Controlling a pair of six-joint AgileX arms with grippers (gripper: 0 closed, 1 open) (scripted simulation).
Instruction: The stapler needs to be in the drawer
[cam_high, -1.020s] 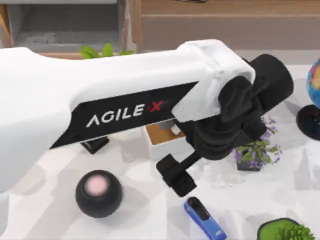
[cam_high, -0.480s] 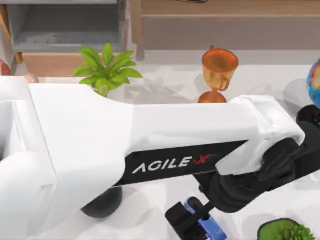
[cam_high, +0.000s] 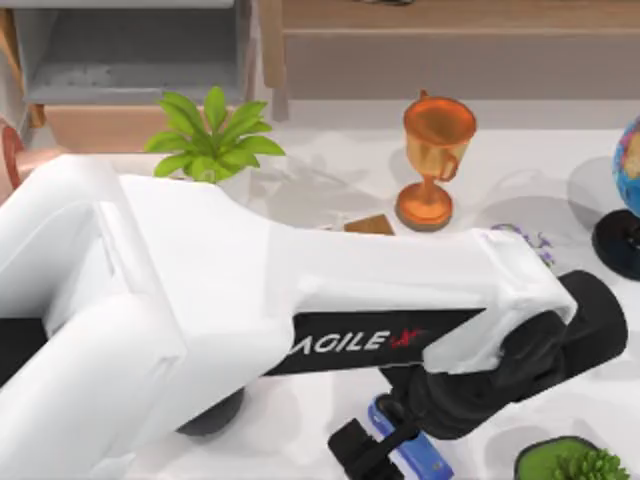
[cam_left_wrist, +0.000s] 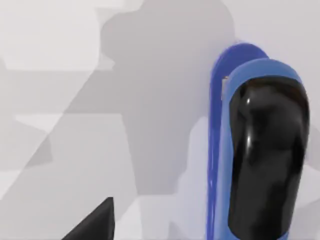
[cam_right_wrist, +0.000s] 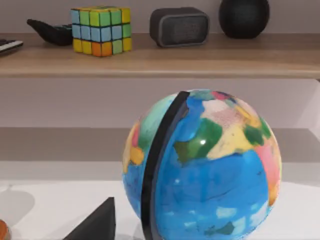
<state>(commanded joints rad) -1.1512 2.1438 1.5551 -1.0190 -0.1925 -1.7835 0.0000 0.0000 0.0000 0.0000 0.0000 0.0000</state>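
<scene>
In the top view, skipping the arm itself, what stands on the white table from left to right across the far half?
Green leafy plant → copper trophy cup → globe at the right edge. Nearer the camera, the left gripper sits over the stapler. The drawer lies beyond the plant, at far left.

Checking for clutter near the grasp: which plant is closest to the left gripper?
The green plant in the dark pot, at the table's front edge right of the stapler. The leafy plant stands far back by the drawer.
</scene>
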